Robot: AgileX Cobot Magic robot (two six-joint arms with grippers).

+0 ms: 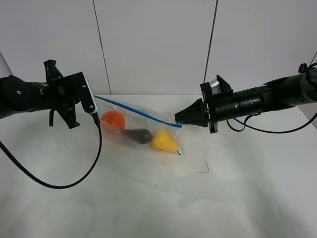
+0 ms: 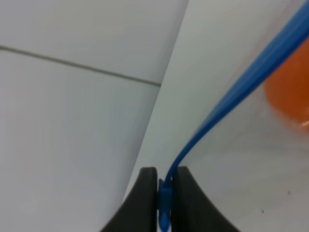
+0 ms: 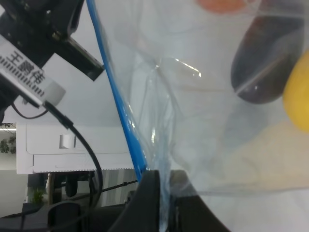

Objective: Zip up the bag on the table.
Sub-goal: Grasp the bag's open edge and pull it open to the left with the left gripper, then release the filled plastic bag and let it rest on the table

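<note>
Note that the bag (image 1: 143, 130) hangs stretched between both arms over the table (image 1: 148, 203). The left gripper (image 2: 164, 193) is pinched closed on one end of the blue zip strip (image 2: 231, 92). The right gripper (image 3: 163, 193) is clamped tight on the opposite end.

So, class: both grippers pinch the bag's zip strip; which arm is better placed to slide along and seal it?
Left, probably: the left gripper is shut on the blue zip strip alone, which runs straight. The right gripper has crumpled bag plastic bunched in its grip, so it suits anchoring.
</note>
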